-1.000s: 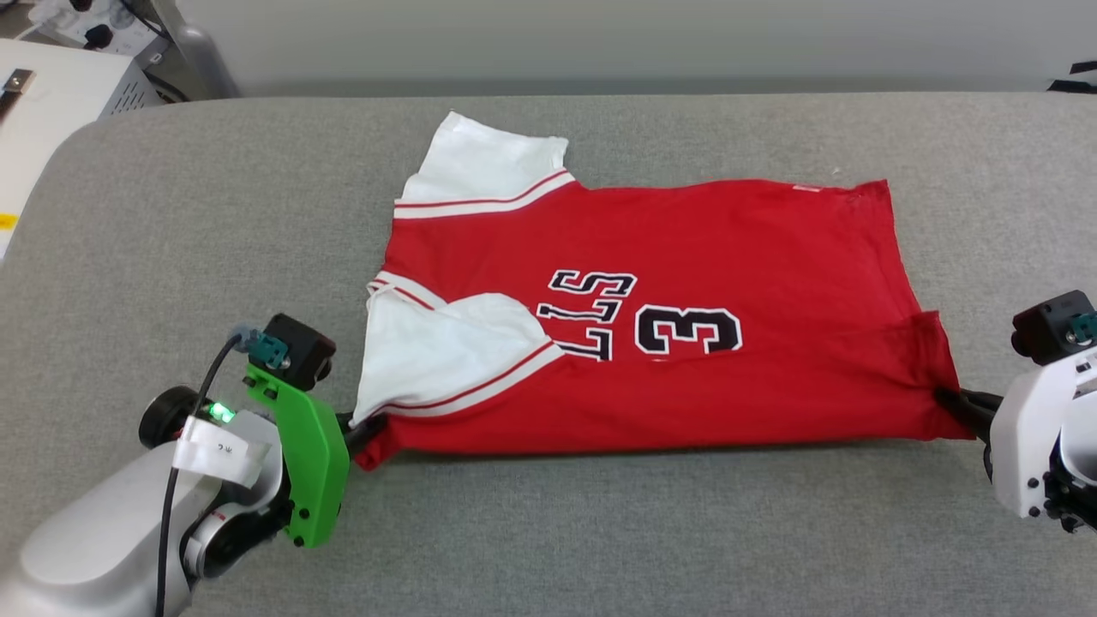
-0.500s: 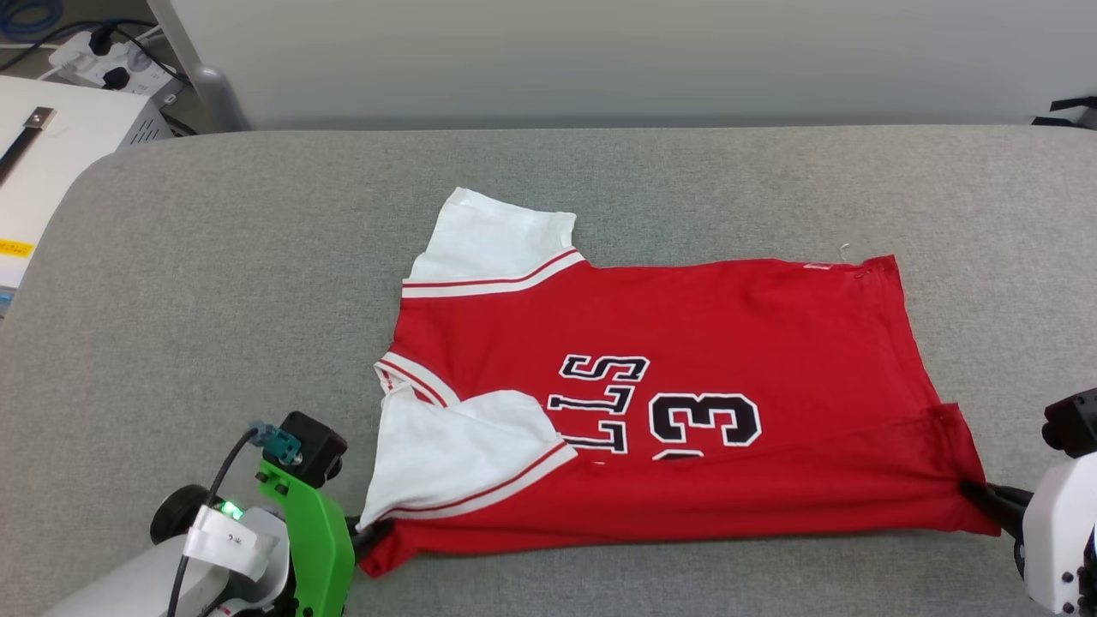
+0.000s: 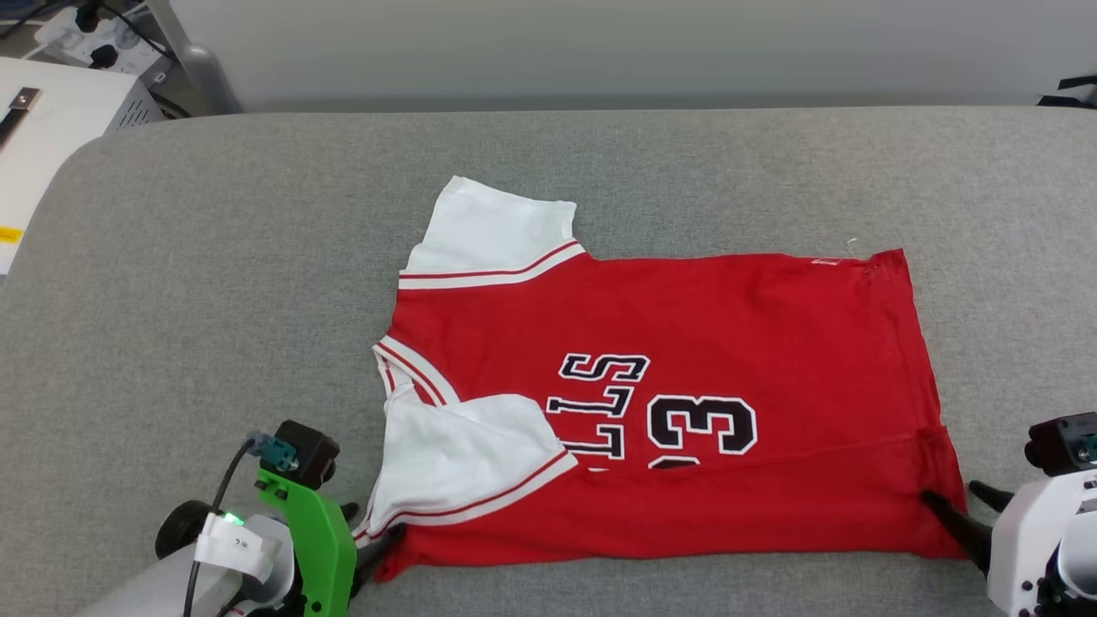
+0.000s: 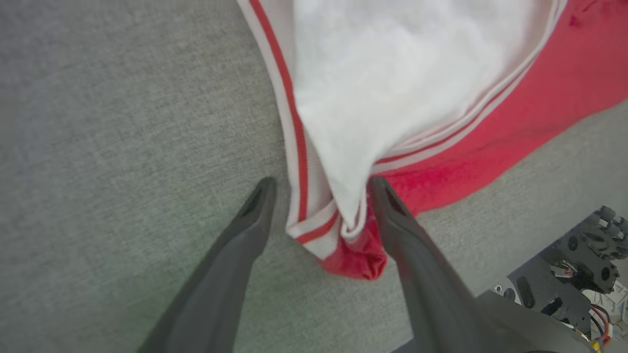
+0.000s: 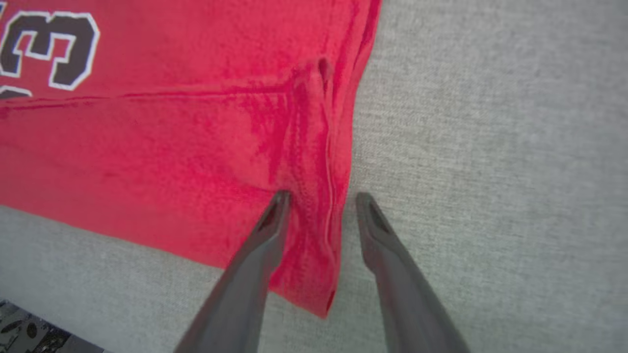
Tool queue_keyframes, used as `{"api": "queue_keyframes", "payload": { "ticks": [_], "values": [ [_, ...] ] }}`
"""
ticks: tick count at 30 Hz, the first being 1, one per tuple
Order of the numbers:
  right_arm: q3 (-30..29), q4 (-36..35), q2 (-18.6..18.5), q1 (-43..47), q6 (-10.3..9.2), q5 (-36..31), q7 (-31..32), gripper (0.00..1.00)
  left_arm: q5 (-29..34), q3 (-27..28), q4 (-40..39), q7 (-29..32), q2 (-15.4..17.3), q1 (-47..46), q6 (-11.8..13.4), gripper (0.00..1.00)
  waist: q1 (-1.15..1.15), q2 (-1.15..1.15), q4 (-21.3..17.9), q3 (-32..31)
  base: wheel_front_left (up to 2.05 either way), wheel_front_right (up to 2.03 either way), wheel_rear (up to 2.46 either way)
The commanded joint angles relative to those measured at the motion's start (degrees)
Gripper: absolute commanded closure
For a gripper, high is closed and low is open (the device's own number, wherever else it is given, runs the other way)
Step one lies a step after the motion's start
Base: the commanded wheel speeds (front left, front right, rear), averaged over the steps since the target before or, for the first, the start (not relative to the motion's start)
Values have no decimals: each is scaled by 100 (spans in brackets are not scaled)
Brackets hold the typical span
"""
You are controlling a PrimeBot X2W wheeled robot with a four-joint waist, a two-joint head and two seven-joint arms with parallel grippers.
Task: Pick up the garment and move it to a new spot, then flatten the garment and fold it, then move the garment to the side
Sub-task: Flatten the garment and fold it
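Note:
The garment (image 3: 686, 343), a red jersey with white sleeves and black "33", lies sideways on the grey padded table (image 3: 214, 257), its near edge folded over. My left gripper (image 3: 370, 524) stands open at the collar-end near corner. In the left wrist view the left gripper (image 4: 320, 182) straddles the bunched corner of the garment (image 4: 373, 98), its fingers apart and the cloth slack between them. My right gripper (image 3: 951, 493) is open at the hem-end near corner. In the right wrist view the right gripper (image 5: 322, 196) straddles the hem of the garment (image 5: 171, 147).
A white box (image 3: 43, 128) and a metal post (image 3: 193, 60) stand beyond the table's far left corner. A pale wall runs behind the table. Bare grey surface surrounds the garment. Part of my base (image 4: 579, 274) shows in the left wrist view.
Both grippers have opened and let go of the garment's near corners, which now lie slack between the fingers. The head camera has shifted a little; the garment stays where it was.

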Motion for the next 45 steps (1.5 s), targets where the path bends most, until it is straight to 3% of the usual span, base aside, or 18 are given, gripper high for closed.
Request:
{"api": "queue_keyframes", "payload": {
  "ticks": [1, 6, 13, 17, 22, 30, 33, 39, 45],
  "values": [
    [-82, 14, 30, 0, -6, -128, -174, 0, 122, 39, 42, -70, 91, 22, 40, 0, 0, 0, 17, -88, 0, 0, 0],
    [-921, -348, 383, 128, -6, -783, -1143, 0, 233, 357, -498, -530, 425, -40, 324, 0, 0, 0, 17, -206, 0, 0, 0],
    [-1848, -1073, 1171, 121, -6, -1733, -1924, 0, 534, 763, -785, -1105, 477, -445, 689, 0, 0, 0, -75, -159, 0, 0, 0],
    [-2221, -1668, 1745, 89, -6, -2286, -2294, 0, 747, 931, -535, -1331, 274, -1007, 630, 0, 0, 0, -194, -14, 0, 0, 0],
    [-2201, -2209, 2068, 112, -6, -2583, -2273, 0, 882, 948, -69, -1184, 23, -1710, 365, 0, 0, 0, -371, 287, 0, 0, 0],
    [-1935, -2659, 2199, -33, -6, -2623, -2092, 0, 768, 1034, 752, -342, -252, -3179, -270, 0, 0, 0, -713, 1105, 0, 0, 0],
    [-1868, -2631, 2198, -162, -6, -2585, -2115, 0, 541, 1024, 1113, 328, -382, -3710, -418, 0, 0, 0, -826, 1415, 0, 0, 0],
    [-1727, -2513, 2178, -439, -6, -2518, -2250, 0, 24, 960, 1685, 1851, -550, -4532, -541, 0, 0, 0, -1031, 1854, 0, 0, 0],
    [-1606, -2394, 2146, -699, -6, -2471, -2368, 0, 79, 719, 1987, 2713, -562, -5015, -569, 0, 0, 0, -1184, 2202, 0, 0, 0]
  ]
}}
